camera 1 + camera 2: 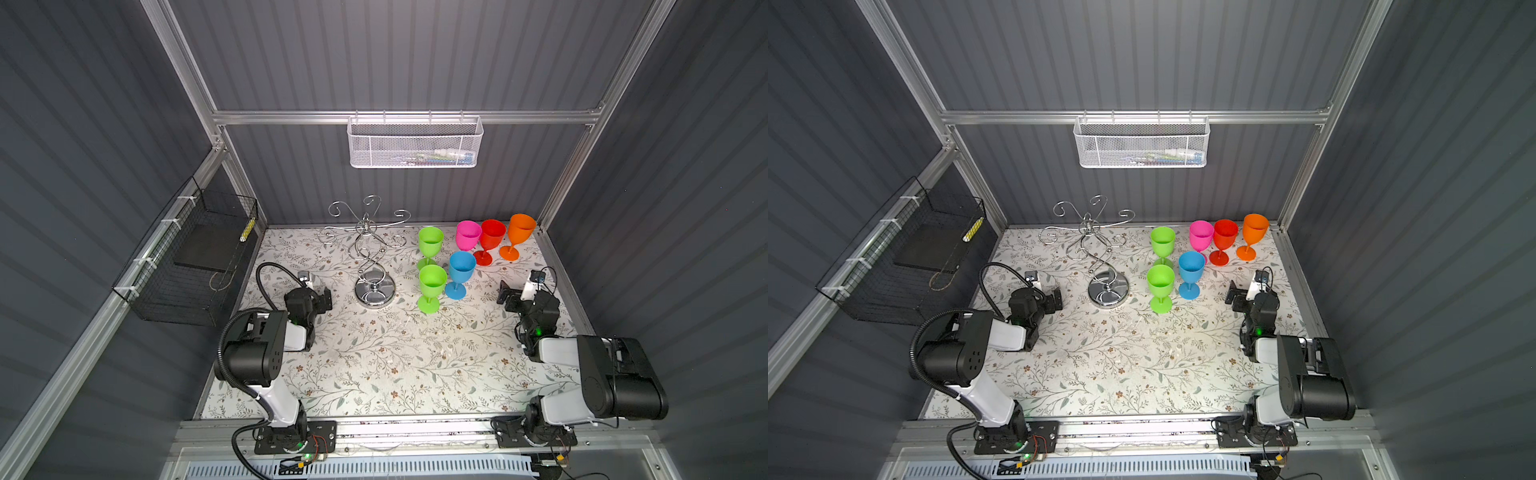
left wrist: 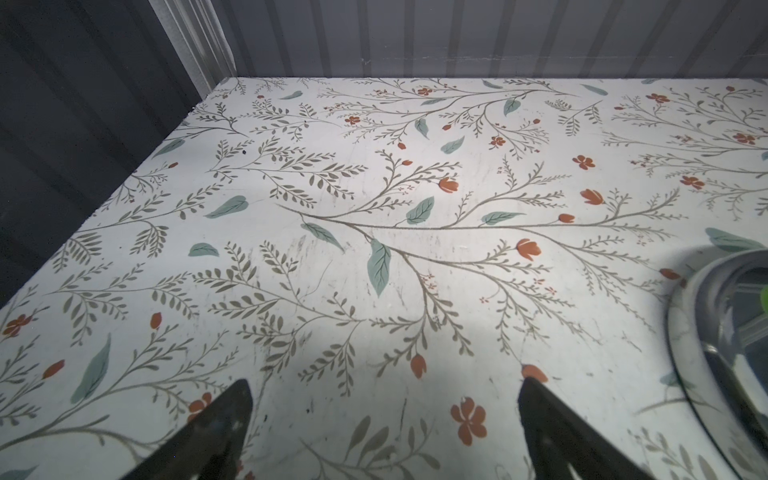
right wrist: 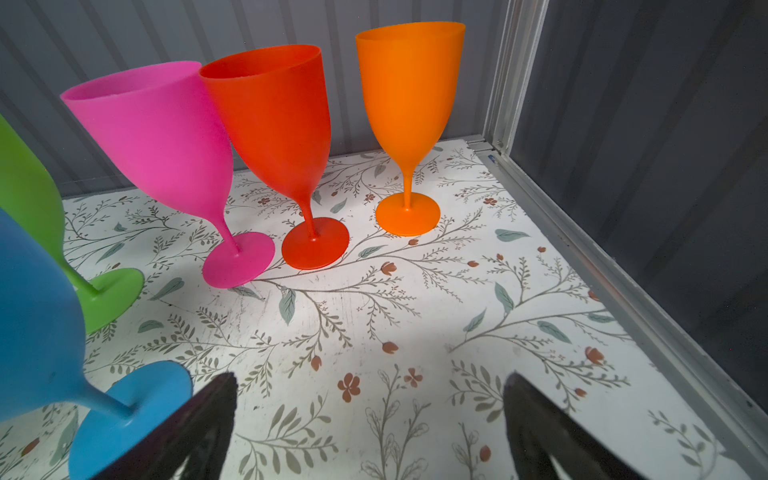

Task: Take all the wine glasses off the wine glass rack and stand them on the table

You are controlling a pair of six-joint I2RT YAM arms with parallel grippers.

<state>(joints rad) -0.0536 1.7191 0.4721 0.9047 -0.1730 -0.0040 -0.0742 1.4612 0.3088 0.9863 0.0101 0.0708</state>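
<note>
The chrome wine glass rack (image 1: pixel 365 239) (image 1: pixel 1097 249) stands at the back left of the table, its curled arms bare; its mirror base (image 2: pixel 727 353) shows in the left wrist view. Several coloured wine glasses stand upright on the table to its right: two green (image 1: pixel 433 282), blue (image 1: pixel 461 268), pink (image 3: pixel 166 137), red (image 3: pixel 274 116) and orange (image 3: pixel 409 95). My left gripper (image 1: pixel 323 300) (image 2: pixel 384 399) rests low, left of the rack's base, open and empty. My right gripper (image 1: pixel 508 297) (image 3: pixel 370 395) is open and empty, low beside the blue glass (image 3: pixel 33 311).
A white mesh basket (image 1: pixel 415 143) hangs on the back rail. A black wire basket (image 1: pixel 187 266) is fixed to the left wall. Aluminium frame rails (image 3: pixel 602 257) edge the floral table (image 1: pixel 395 353) on the right and back.
</note>
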